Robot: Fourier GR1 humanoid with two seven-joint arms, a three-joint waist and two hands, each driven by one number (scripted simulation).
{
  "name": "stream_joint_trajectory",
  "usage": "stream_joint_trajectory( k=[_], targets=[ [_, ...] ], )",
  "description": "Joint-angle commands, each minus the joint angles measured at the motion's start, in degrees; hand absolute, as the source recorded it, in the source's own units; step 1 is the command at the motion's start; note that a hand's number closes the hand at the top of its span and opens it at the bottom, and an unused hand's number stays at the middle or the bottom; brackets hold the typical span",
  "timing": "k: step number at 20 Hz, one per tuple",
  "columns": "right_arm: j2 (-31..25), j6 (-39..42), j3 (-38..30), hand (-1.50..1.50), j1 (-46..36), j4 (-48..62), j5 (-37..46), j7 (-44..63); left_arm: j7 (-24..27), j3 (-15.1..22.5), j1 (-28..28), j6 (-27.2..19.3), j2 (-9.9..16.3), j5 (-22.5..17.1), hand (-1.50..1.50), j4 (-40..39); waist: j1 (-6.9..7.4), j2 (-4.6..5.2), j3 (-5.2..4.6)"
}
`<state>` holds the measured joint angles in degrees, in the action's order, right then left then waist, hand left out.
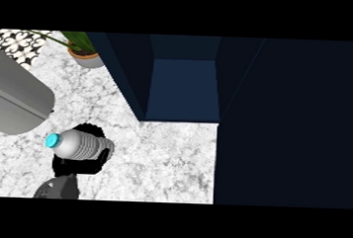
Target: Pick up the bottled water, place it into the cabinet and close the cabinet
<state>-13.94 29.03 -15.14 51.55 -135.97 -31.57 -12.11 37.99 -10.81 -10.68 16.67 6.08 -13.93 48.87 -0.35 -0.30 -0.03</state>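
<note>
The bottled water (80,144) is a clear ribbed bottle with a cyan cap that points left. It is tilted over the marble counter (163,160), left of the cabinet. My right hand (81,163) is shut on it, black fingers curled round its body from below and behind; the bottle's base is hidden. The cabinet (184,86) stands open at the back, its blue inside showing, and its dark door (289,125) fills the right side of the view. Only my left forearm (16,98) shows, a big grey shape at the left edge, with its hand out of view.
A potted plant (85,52) in a pale pot stands at the back, just left of the cabinet's side wall. A patterned tile floor (18,42) shows at the top left. Bare marble lies between the bottle and the cabinet opening.
</note>
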Motion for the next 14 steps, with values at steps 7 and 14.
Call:
stream_joint_trajectory(
  k=[7,14],
  targets=[
    [-0.5,-2.8,-1.4,-1.50,1.4,-9.9,-5.8,3.4,-12.4,14.3,0.6,-15.0,-6.0,-2.6,1.50,18.6,0.15,-0.08,0.00],
    [-0.5,0.1,-2.0,-1.50,5.7,-11.9,-7.9,2.8,-16.8,20.3,-0.9,-23.9,-6.1,-2.3,1.50,24.2,-0.56,-0.02,-0.03]
  ],
)
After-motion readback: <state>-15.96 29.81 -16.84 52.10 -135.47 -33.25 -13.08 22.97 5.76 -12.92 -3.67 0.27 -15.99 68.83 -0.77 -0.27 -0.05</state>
